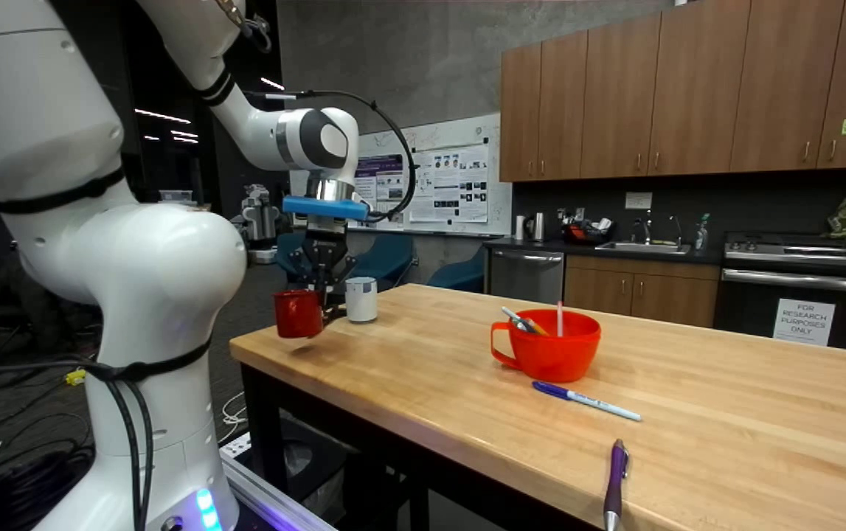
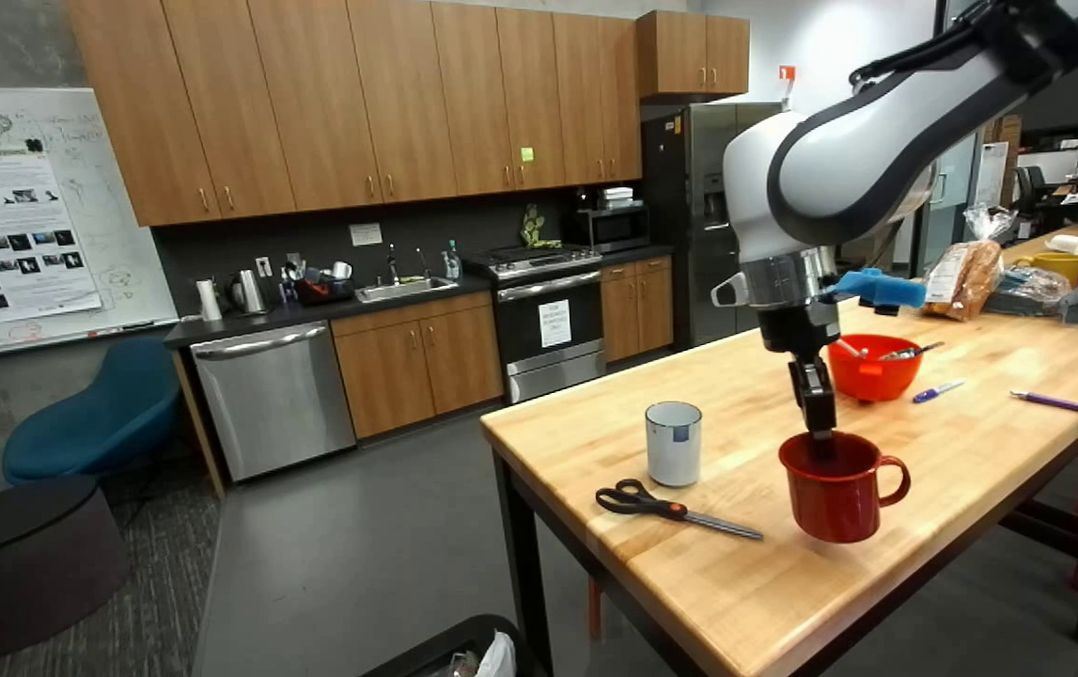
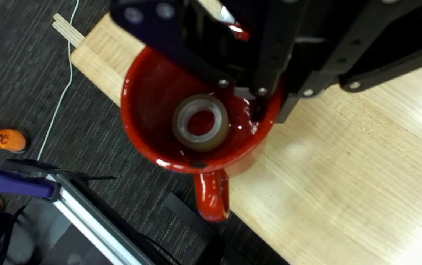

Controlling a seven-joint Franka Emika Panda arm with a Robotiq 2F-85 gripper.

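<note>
One wall of the red mug (image 2: pixel 835 498) is clamped in the claw (image 3: pixel 269 115), so tilting could spill the tape roll (image 3: pixel 216 138) inside, slipping could drop both near the edge of the tabletop (image 2: pixel 717 583) below, and low swings could hit the scissors (image 2: pixel 672 509) or white cup (image 2: pixel 674 449)

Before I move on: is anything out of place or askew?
Yes: the slim purple pen seems to jut off the pale wooden table and might fall; a pale ring, likely tape, sits inside the glossy red mug in the claw, odd contents for a mug.
</note>
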